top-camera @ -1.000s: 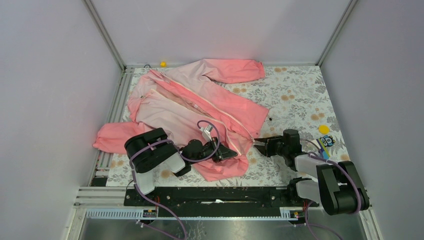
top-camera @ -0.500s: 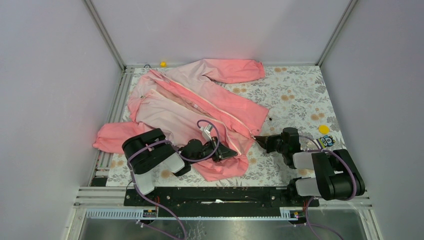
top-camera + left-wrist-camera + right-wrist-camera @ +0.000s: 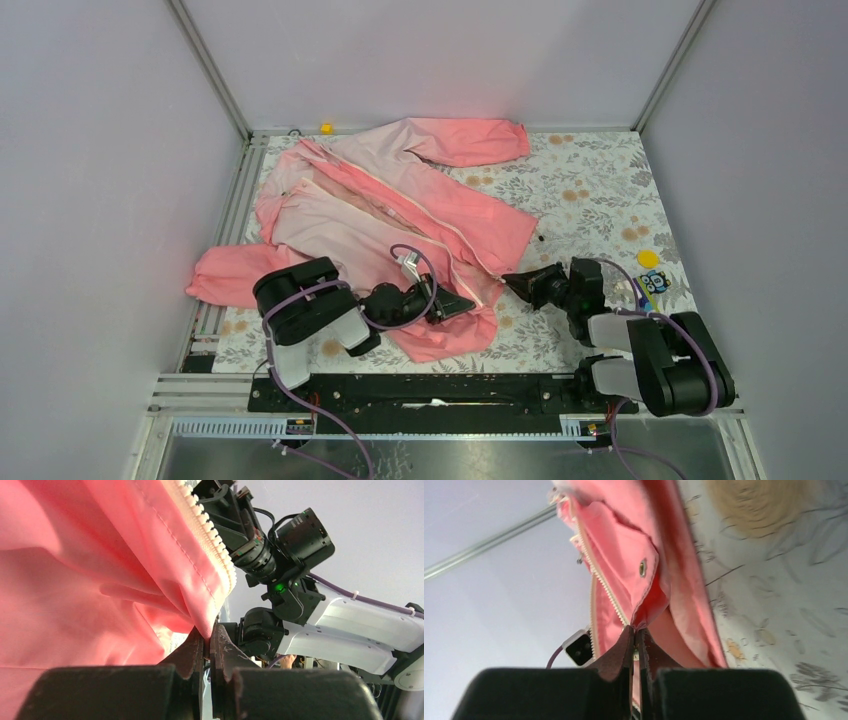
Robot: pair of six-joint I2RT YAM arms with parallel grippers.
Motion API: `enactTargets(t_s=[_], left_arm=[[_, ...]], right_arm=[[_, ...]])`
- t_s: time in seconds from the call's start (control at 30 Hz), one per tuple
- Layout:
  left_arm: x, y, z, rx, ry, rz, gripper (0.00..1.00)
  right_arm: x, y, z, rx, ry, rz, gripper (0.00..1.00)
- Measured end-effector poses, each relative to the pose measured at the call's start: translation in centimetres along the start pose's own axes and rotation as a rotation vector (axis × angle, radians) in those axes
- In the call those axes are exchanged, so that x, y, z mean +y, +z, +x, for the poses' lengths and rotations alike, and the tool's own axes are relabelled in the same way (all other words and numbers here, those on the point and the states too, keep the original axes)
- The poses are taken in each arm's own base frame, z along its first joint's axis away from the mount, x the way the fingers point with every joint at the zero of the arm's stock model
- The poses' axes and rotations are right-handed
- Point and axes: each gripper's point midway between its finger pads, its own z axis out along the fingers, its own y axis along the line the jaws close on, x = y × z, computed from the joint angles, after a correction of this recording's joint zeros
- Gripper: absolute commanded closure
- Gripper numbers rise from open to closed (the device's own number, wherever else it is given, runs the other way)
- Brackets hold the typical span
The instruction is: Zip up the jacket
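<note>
The pink jacket (image 3: 400, 200) lies spread on the floral table cover, collar at the far left, hem near the arms, its front open. My left gripper (image 3: 466, 303) is shut on the jacket's bottom corner of one front panel; the left wrist view shows the fabric (image 3: 75, 580) pinched between the jaws and the whitish zipper teeth (image 3: 210, 530) above. My right gripper (image 3: 512, 281) is shut on the hem corner of the other panel; the right wrist view shows the zipper teeth (image 3: 599, 580) and a metal snap (image 3: 643, 568) above the jaws. The dark pull is not visible.
A yellow disc (image 3: 648, 259) and a small sticker card (image 3: 655, 282) lie at the right of the table. A small yellow object (image 3: 326, 127) sits at the far rail. A tiny dark item (image 3: 541, 239) lies beside the jacket's hem. Grey walls enclose three sides.
My right gripper rose a little and turned at the jacket's hem corner and closed on it. The left gripper stayed put, holding its corner.
</note>
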Motion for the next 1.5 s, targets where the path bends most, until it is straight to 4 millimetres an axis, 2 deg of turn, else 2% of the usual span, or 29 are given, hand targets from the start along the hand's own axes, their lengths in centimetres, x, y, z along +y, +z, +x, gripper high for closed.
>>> enactTargets(t_s=[0.17, 0.37, 0.57, 0.97, 1.3, 1.5], left_arm=[[0.1, 0.3, 0.0, -0.042, 0.005, -0.007, 1.0], [0.2, 0.7, -0.6, -0.117, 0.032, -0.019, 1.0], [-0.5, 1.6, -0.8, -0.164, 0.107, -0.006, 1.0], [-1.2, 2.1, -2.1, -0.259, 0.244, -0.008, 1.0], [-3.4, 3.3, -2.8, -0.287, 0.226, 0.05, 1.0], [-3.7, 3.3, -3.2, -0.298, 0.164, 0.059, 1.0]], right_arm=[[2.6, -1.0, 1.1, 0.043, -0.058, -0.123, 1.0], [4.3, -2.0, 1.9, 0.063, -0.07, -0.209, 1.0], [4.9, -2.7, 2.3, 0.069, -0.077, -0.255, 1.0], [5.8, -3.4, 2.8, 0.082, -0.094, -0.312, 1.0], [6.1, -3.6, 3.3, 0.1, -0.106, -0.328, 1.0], [6.7, -3.9, 3.5, 0.109, -0.102, -0.352, 1.0]])
